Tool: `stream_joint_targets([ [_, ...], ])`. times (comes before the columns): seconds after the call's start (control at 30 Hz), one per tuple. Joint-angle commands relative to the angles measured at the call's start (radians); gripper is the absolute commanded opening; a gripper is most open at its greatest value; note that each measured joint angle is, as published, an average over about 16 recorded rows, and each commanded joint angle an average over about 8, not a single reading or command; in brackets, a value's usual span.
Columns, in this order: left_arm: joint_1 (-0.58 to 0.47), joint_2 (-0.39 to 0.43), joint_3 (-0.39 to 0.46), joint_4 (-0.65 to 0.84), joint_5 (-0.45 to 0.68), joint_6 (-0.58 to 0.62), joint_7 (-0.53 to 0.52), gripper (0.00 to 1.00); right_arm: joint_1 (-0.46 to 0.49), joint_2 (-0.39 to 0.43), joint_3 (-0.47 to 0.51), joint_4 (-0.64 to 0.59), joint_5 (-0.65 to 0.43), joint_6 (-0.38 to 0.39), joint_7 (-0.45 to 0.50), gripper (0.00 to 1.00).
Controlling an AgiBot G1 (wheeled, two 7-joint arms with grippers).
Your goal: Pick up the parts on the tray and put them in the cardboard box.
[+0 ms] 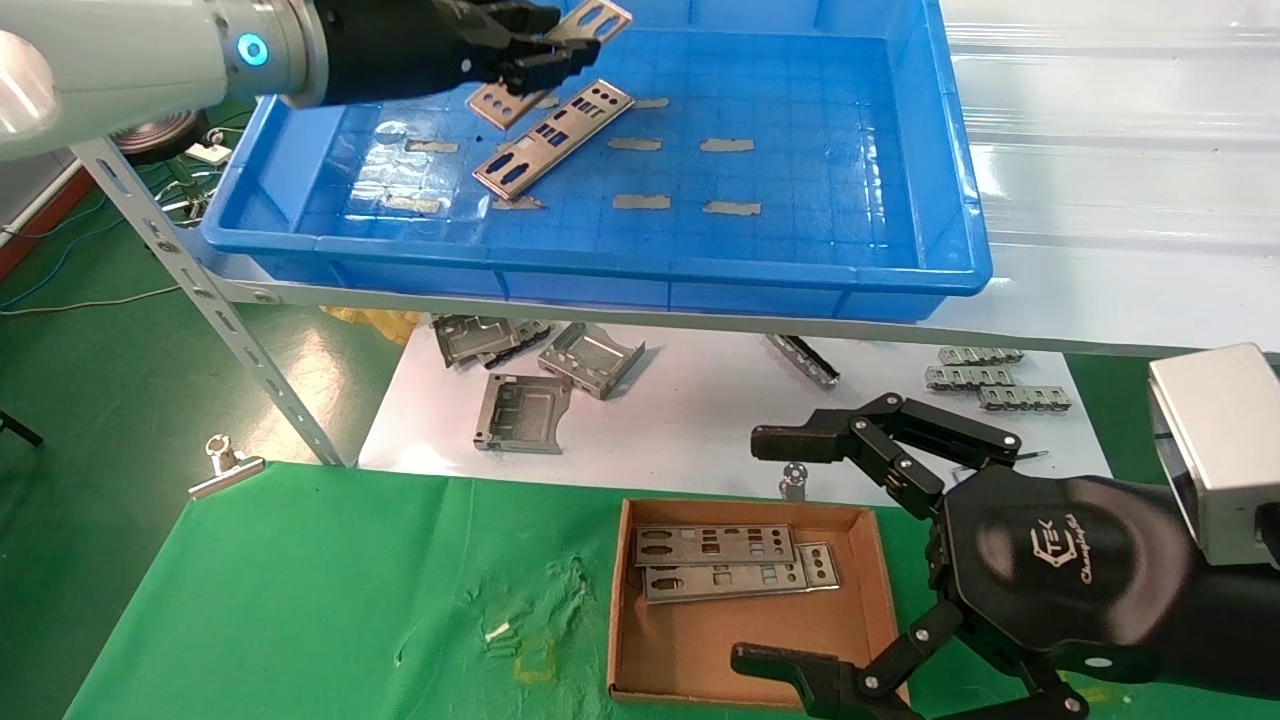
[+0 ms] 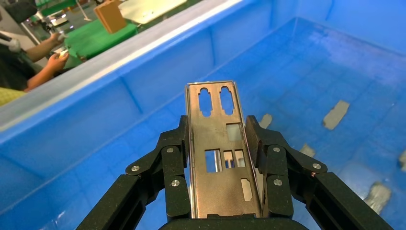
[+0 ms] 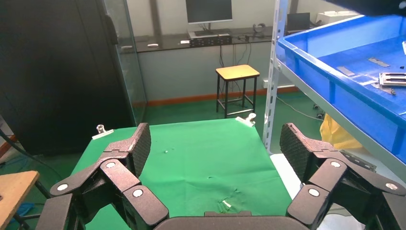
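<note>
My left gripper [image 1: 545,45] is over the far left of the blue tray [image 1: 950,240], shut on a silver metal plate [image 1: 590,20]; in the left wrist view the plate [image 2: 218,143] sits between the jaws, lifted above the floor. A second plate [image 1: 553,138] lies on the tray floor just below it. Three plates [image 1: 730,562] lie stacked in the cardboard box [image 1: 880,590] on the green cloth. My right gripper [image 1: 770,550] is open and empty, hovering by the box's right side; in the right wrist view [image 3: 215,148] nothing is between the jaws.
Several grey tape strips [image 1: 727,145] are stuck on the tray floor. Boxy metal brackets [image 1: 525,408] and small parts lie on the white shelf below the tray. A slanted shelf strut [image 1: 215,300] and a metal clip [image 1: 225,468] stand at the left.
</note>
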Motion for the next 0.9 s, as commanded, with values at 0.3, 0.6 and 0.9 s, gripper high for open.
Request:
stream_joint_targets([
  [0.3, -0.021, -0.074, -0.021, -0.045, -0.053, 0.345, 0.078, 0.0, 0.0, 0.0, 0.0, 0.0, 0.0, 0.0, 0.0, 1.0],
  [0.6, 0.062, -0.148, 0.03, -0.225, -0.114, 0.632, 0.15, 0.0, 0.0, 0.0, 0.0, 0.0, 0.0, 0.0, 0.0, 1.0],
  [0.9, 0.236, -0.191, 0.178, -0.429, -0.179, 0.597, 0.166, 0.0, 0.0, 0.0, -0.001, 0.0, 0.0, 0.0, 0.0, 1.0],
])
